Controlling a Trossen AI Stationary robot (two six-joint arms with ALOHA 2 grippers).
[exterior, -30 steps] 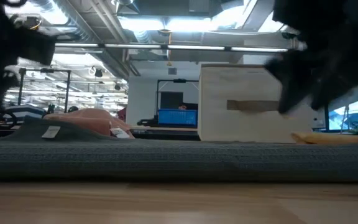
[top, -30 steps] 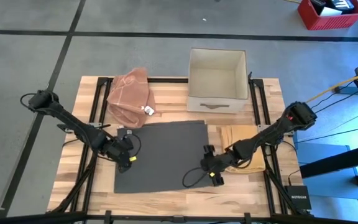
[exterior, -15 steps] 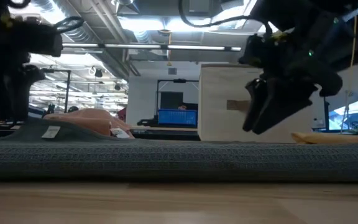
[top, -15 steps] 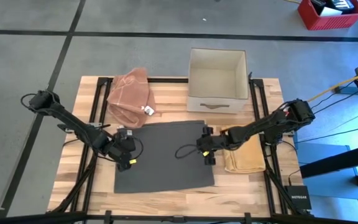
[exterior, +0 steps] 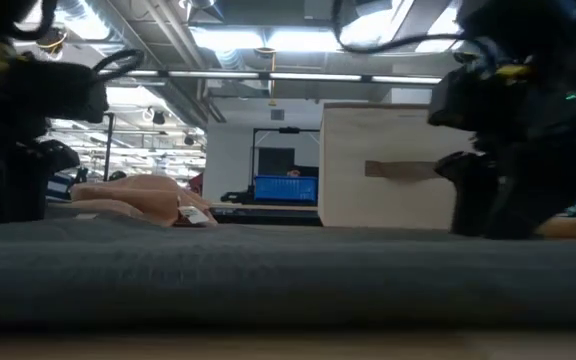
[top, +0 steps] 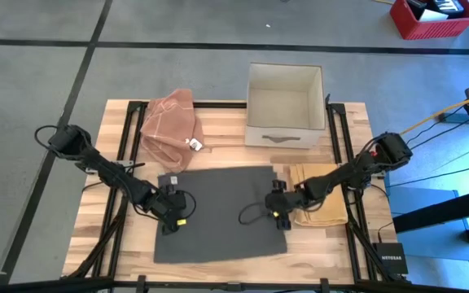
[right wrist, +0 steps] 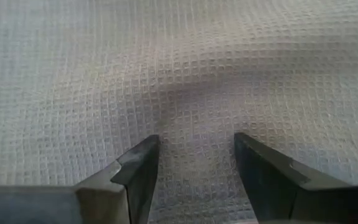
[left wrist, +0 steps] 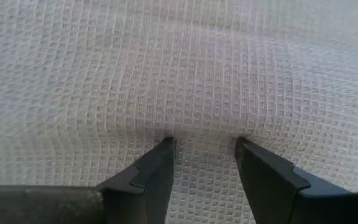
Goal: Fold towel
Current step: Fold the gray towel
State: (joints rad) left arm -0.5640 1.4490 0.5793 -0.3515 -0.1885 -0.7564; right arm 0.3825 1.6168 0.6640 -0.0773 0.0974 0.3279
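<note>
Left gripper: the left gripper [left wrist: 204, 142] is pressed down onto the grey towel [top: 218, 213] at its left edge, fingers spread with a strip of cloth between the tips, not clenched on it.
Right gripper: the right gripper [right wrist: 194, 138] does the same at the towel's right edge, fingers parted, tips touching the weave and nothing pinched yet.
Key relation: the towel lies flat between the two tools, its long axis running from one gripper to the other; each arm sits at its own short edge, so neither is nearer overall. I'd judge the next move calls for both to shift, still open, to the towel's far corners and close only later.
Towel's place: spread on the wooden table [top: 332, 252], on the near side of the cardboard box [top: 284, 106].
Towel material: waffle-weave cloth, a grid of small squares, soft enough to dimple slightly under the fingertips; roughly rectangular, a little skewed.
Tan cloth: a folded tan cloth [top: 324, 199] lies just off the towel's right edge, under the right arm.
Pink cloth: a crumpled pinkish cloth [top: 172, 126] with a white tag sits just beyond the towel's far left corner, beside the box.
Box: open-topped, stiff, square-walled, pale.
</note>
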